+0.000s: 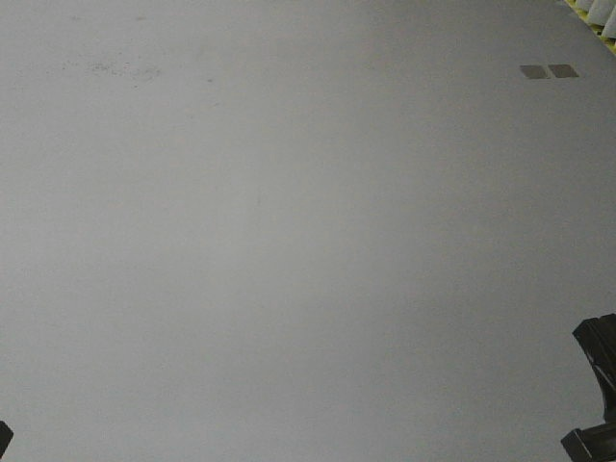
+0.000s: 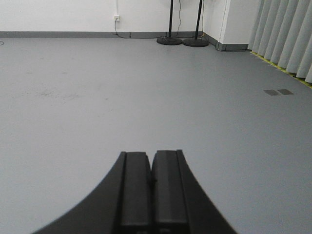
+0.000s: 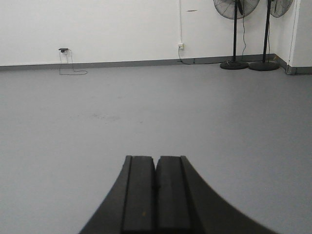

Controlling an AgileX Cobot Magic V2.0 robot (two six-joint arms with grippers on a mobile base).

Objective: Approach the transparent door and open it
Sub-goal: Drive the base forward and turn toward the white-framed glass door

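Observation:
The transparent door is out of view in all three views. My left gripper [image 2: 151, 155] is shut and empty, its black jaws pressed together, pointing over grey floor. My right gripper [image 3: 156, 159] is also shut and empty, held level above the floor. In the front view only a black part of the right arm [image 1: 599, 385] shows at the lower right edge, and a small black corner of the left arm [image 1: 4, 438] at the lower left.
Grey floor [image 1: 289, 241] fills the front view, with two dark floor plates [image 1: 549, 71]. A white wall [image 3: 97, 24] runs along the far side. Two standing fans [image 3: 235, 34] are in the far right corner. Grey-white curtains [image 2: 287, 34] hang at the right. A wall socket with cable [image 3: 64, 50] is at the far left.

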